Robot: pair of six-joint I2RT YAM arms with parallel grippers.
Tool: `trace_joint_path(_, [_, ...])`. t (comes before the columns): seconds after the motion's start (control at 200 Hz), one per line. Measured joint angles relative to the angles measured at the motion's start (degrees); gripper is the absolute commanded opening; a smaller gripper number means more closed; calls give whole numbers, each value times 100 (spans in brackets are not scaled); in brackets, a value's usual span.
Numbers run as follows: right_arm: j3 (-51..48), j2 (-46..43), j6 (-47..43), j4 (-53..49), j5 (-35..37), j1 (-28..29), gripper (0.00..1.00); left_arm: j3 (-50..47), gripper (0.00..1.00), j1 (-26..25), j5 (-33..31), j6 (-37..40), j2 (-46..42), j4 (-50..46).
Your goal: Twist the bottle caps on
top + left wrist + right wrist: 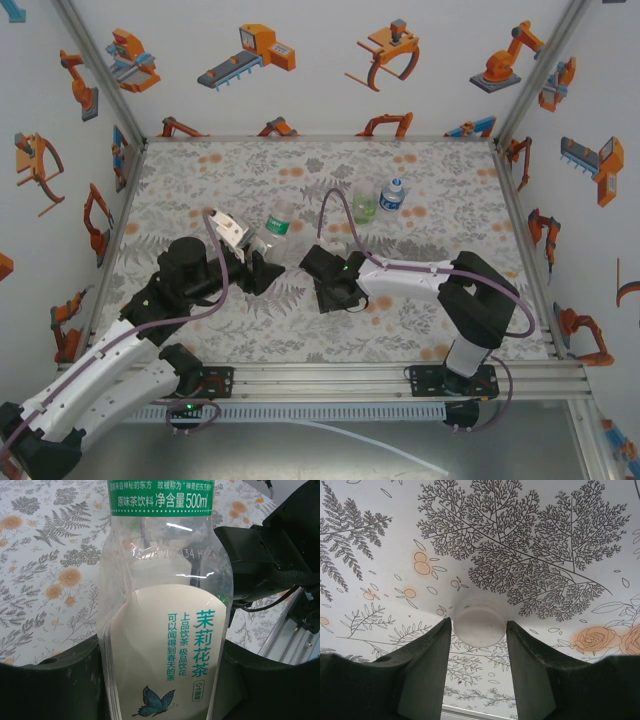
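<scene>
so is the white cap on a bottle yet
Off. The white cap lies flat on the floral table, between the right claw's open fingers; the bottle is apart from it, held in the left claw.

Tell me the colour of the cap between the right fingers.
The cap is white, seen best in the right wrist view.

Three bottles: one clear bottle [280, 226], one green-tinted bottle [365, 207] and one blue-labelled bottle [392, 196]. One white cap [479, 622] can be counted for certain; any others are too small to tell. Two arms: the left arm [110, 355] and the right arm [410, 272].
</scene>
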Motion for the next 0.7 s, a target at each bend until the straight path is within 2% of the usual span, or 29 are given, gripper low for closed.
trace_joint_path(0.436, [20,-83,-11,-105,181,17,33,11,0,0,39,26,76,-22])
trace_joint_path(0.576, [7,-527,-96,-101,376,26,29,122,0,0,208,151,426,-177])
trace_joint_path(0.701, [-81,-1276,-374,-55,549,24,25,144,0,0,479,323,597,-260])
